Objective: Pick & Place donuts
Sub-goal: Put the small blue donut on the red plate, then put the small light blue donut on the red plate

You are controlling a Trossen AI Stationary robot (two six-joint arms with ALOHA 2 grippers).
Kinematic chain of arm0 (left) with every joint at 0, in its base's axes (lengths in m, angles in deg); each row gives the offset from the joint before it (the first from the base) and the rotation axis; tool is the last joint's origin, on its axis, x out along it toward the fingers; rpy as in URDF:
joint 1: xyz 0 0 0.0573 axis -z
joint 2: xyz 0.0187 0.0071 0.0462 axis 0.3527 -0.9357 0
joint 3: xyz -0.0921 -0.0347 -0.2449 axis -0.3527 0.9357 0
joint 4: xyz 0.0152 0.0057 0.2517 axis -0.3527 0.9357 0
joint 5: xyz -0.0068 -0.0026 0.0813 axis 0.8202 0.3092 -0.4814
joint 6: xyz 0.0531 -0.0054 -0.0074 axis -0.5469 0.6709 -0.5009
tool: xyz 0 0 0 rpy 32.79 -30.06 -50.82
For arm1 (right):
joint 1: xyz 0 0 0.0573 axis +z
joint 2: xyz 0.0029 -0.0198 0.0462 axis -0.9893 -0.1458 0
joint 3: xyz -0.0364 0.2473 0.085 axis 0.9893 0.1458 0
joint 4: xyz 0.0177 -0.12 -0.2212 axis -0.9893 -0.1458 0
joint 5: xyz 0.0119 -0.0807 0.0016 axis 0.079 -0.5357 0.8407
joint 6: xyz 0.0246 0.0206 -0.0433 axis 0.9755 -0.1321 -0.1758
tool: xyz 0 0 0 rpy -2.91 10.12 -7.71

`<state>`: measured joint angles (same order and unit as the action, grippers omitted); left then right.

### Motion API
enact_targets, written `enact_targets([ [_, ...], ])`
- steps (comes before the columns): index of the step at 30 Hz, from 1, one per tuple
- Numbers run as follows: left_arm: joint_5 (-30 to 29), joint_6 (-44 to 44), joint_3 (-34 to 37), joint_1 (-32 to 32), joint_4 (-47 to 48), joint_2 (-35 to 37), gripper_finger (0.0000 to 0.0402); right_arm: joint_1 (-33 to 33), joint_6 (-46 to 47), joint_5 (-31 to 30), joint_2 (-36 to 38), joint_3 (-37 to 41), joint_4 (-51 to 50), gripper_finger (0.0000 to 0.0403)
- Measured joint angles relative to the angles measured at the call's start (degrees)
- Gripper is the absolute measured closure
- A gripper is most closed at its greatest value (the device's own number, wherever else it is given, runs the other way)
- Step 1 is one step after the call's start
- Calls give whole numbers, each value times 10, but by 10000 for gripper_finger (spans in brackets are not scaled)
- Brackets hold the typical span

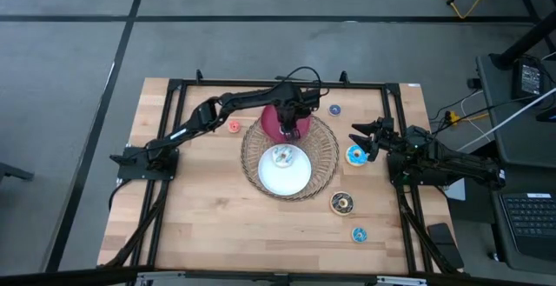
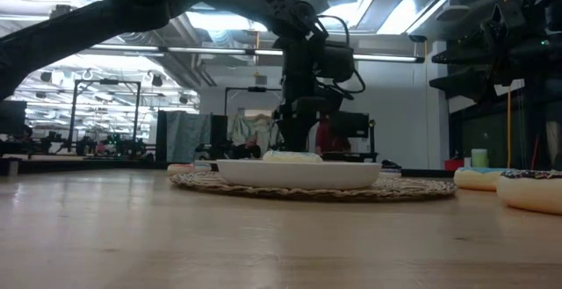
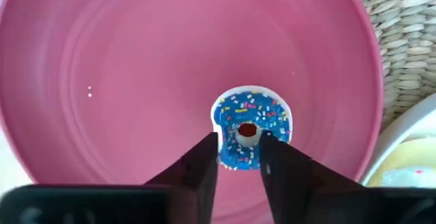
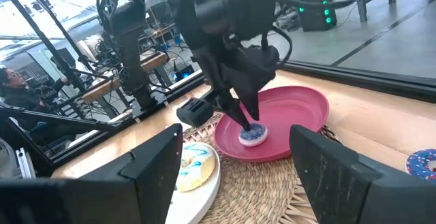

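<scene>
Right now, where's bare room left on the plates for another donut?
Red plate: mostly bare; only one blue sprinkled donut sits in it, under the left hand. White plate: its near half is bare, with an iced piece on the far part. The wicker tray is crowded by both plates.

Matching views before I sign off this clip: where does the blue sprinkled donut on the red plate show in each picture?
High view: hidden under the left hand, over the red plate.
Low view: not visible.
Left wrist view: blue sprinkled donut low centre, between the fingers.
Right wrist view: donut centre, on the plate under the left hand.
Shared landmark: the wicker tray.
</scene>
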<state>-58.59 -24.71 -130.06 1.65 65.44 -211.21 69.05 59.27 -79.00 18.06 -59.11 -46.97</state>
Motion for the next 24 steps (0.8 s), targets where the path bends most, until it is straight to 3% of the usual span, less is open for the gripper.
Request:
enact_targets([
  [13, -3, 86, -3, -10, 31, 23, 170, 0, 0, 0, 0, 0, 0, 132],
  [24, -83, 224, -3, -31, 34, 80, 155, 0, 0, 0, 0, 0, 0, 132],
])
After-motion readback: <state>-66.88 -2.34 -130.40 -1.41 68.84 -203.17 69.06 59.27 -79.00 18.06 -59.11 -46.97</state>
